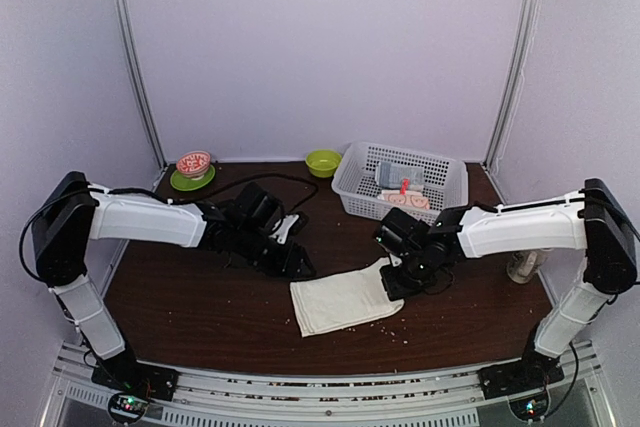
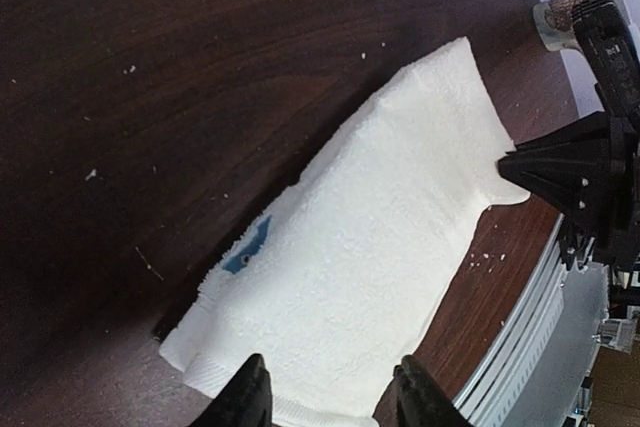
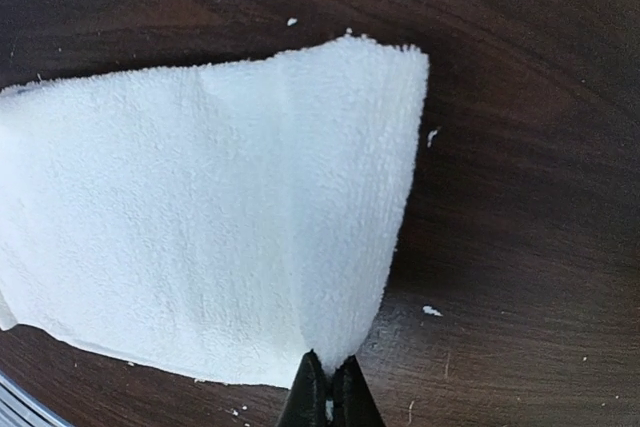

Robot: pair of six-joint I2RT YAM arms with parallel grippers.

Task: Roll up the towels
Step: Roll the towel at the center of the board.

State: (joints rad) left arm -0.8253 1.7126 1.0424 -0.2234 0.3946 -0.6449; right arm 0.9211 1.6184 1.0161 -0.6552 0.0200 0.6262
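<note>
Right gripper [image 3: 328,402] pinches the plain towel [image 1: 345,299] by its right edge, near the front corner; left gripper [image 2: 332,387] hangs open over its left edge. Far right, a white basket [image 1: 348,185] holds the patterned towel [image 1: 405,200].

Soft, dim light — white towel [image 3: 200,207] glares, overexposed.

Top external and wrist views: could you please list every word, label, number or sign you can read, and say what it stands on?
Nothing here can be read as text.
Blue mark on the white towel: a small blotch, no letters legible.
Printed label on the container by the table's right edge: too blurred to read.
</note>
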